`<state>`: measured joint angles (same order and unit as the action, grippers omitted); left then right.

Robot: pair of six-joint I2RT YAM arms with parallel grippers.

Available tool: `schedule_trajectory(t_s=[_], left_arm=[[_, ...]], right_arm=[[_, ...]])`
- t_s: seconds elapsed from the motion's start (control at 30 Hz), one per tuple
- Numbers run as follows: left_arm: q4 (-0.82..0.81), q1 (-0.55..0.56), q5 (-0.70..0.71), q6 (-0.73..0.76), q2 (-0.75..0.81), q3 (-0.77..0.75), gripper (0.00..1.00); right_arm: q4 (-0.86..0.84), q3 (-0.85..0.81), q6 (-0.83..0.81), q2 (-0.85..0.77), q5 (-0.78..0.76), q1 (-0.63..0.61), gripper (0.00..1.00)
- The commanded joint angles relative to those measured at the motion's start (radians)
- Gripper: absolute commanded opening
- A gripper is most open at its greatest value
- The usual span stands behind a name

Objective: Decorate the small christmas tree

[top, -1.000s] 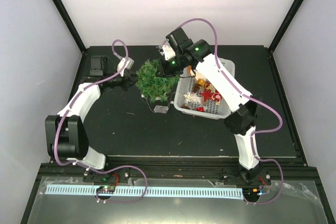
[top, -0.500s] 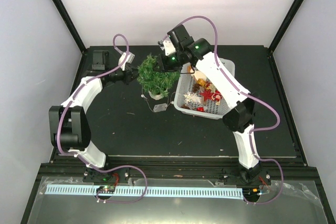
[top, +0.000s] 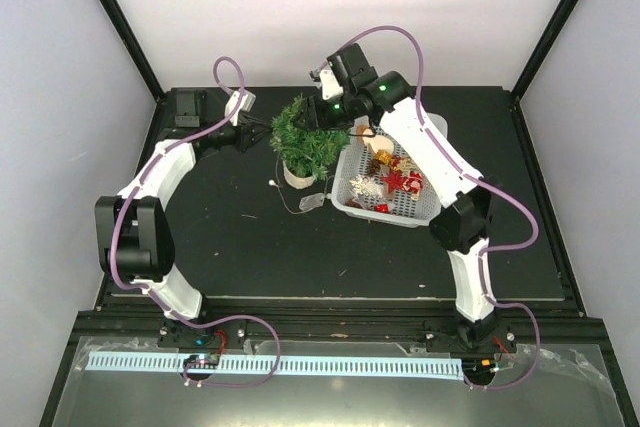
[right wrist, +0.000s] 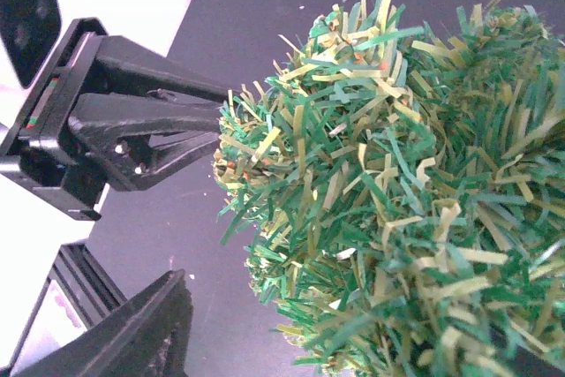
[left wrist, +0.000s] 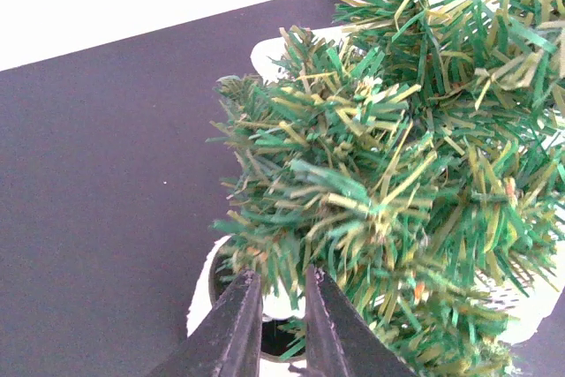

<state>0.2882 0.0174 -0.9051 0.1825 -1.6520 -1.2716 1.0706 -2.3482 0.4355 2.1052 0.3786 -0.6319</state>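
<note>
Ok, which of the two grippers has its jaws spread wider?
The right gripper, at the far side of the small christmas tree: its fingers stand wide apart, while the left gripper shows only a narrow gap.

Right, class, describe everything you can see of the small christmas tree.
The small christmas tree is a bushy miniature with dark green and yellowish flat, plastic-looking needles on a round pale base. It stands roughly upright on the black table, beside the white basket. The left gripper reaches its upper branches; the right gripper flanks its crown, jaws apart.
</note>
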Motion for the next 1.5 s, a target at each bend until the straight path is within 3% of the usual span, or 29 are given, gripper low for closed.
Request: schedule_trajectory(t_s=[0.0, 0.23, 0.73, 0.93, 1.1, 1.2, 1.33, 1.47], left_arm=[[-0.013, 0.000, 0.010, -0.008, -0.007, -0.053, 0.20], [0.016, -0.020, 0.012, 0.028, 0.017, -0.050, 0.33], [0.021, -0.022, 0.003, 0.042, 0.055, -0.009, 0.34], [0.000, -0.018, -0.019, -0.001, 0.039, 0.014, 0.34], [0.007, 0.064, 0.038, 0.016, -0.040, 0.035, 0.32], [0.059, 0.125, 0.078, 0.041, -0.120, 0.005, 0.33], [0.069, 0.188, 0.140, 0.037, -0.213, -0.028, 0.43], [0.127, 0.216, 0.165, 0.018, -0.297, -0.063, 0.35]], right_arm=[[-0.055, 0.050, -0.001, -0.103, -0.070, 0.018, 0.65], [-0.106, 0.166, -0.010, -0.217, -0.132, 0.030, 0.76], [-0.135, 0.305, 0.036, -0.284, -0.213, 0.065, 0.75], [-0.133, 0.199, 0.069, -0.178, -0.055, 0.069, 0.56], [-0.106, 0.137, 0.093, -0.089, 0.021, 0.038, 0.36], [-0.053, 0.122, 0.082, -0.073, -0.009, 0.026, 0.43], [-0.028, 0.162, 0.054, -0.111, -0.035, 0.026, 0.57], [0.042, 0.198, 0.015, -0.153, -0.087, 0.026, 0.58]])
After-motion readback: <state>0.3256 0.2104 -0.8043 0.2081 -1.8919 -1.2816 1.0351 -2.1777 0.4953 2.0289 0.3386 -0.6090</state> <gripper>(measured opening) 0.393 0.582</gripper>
